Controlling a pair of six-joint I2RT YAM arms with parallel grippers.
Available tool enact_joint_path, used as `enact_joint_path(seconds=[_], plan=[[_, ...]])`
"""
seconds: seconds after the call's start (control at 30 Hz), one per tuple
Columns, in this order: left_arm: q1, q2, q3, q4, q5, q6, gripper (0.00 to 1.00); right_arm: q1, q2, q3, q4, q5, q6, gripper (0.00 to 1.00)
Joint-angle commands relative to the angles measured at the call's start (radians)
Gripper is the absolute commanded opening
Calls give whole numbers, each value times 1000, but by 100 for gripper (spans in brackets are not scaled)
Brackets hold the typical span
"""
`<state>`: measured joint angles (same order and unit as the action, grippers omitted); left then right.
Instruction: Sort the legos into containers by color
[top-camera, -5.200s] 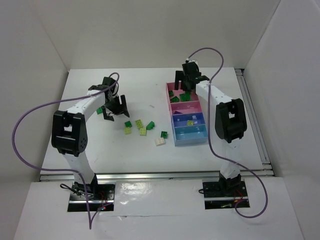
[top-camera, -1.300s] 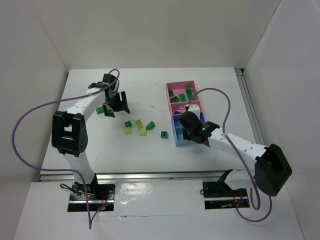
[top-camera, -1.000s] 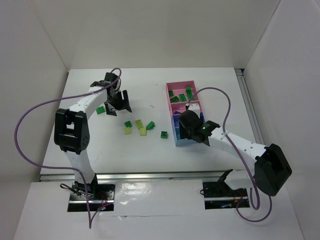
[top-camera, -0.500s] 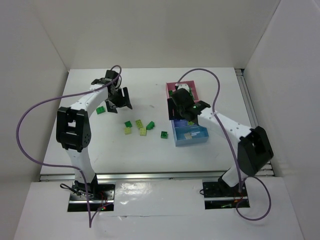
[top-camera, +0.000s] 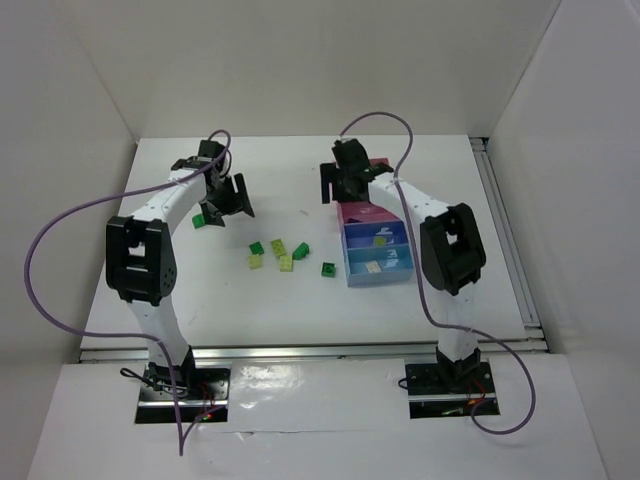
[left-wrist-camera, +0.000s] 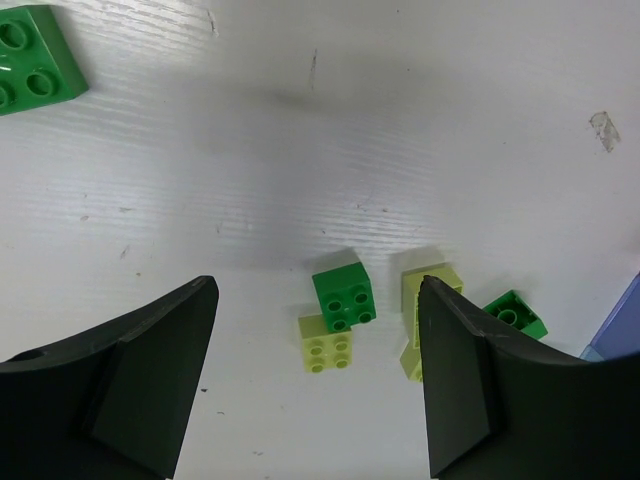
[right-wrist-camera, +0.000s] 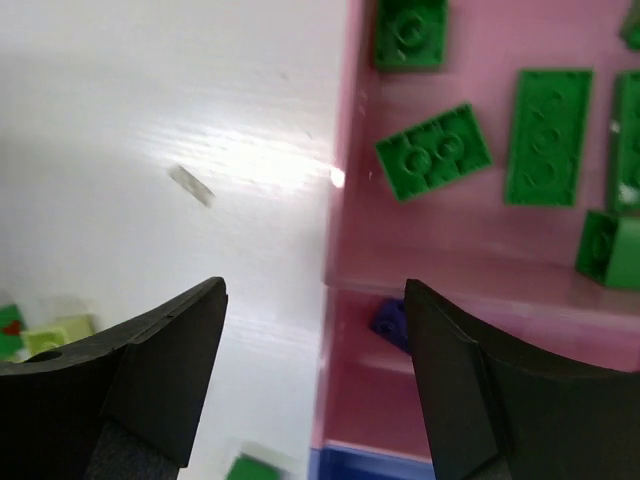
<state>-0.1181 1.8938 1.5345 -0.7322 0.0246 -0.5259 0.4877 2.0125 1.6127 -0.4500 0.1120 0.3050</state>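
The white brick (top-camera: 372, 266) is off the table (top-camera: 280, 190) now. It lies in the light blue bin (top-camera: 395, 268), at the 6 o'clock end of the row. My right gripper (right-wrist-camera: 315, 300) has swung away to the far pink bin (right-wrist-camera: 470, 250), at the 12 o'clock end, and hangs over its 9 o'clock wall. Its jaws are apart with nothing in them, so I think that drop is done.

Dark green bricks (right-wrist-camera: 433, 150) lie in that pink bin. A purple brick (right-wrist-camera: 390, 320) lies in the second pink bin (right-wrist-camera: 350, 400).

My left gripper (left-wrist-camera: 317, 290) is wide apart and empty too, over the table. A bunch of green and yellow-green bricks (top-camera: 285, 255) waits at about 9 o'clock from the bins. One green brick (top-camera: 200, 220) lies at about 7 o'clock from the left gripper. I think those go next.
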Motion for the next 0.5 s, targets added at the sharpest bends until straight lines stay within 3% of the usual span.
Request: enact_joint_path(seconds=[0.0, 0.17, 0.33, 0.47], plan=[[5, -52, -7, 7, -6, 12, 85, -14, 113, 153, 41, -60, -21, 79], [35, -70, -17, 7, 3, 12, 85, 6, 239, 361, -42, -193, -86, 77], [64, -88, -37, 7, 3, 21, 85, 60, 166, 287, -20, -222, -118, 73], [64, -79, -37, 16, 3, 21, 85, 34, 144, 265, 16, -147, -107, 73]])
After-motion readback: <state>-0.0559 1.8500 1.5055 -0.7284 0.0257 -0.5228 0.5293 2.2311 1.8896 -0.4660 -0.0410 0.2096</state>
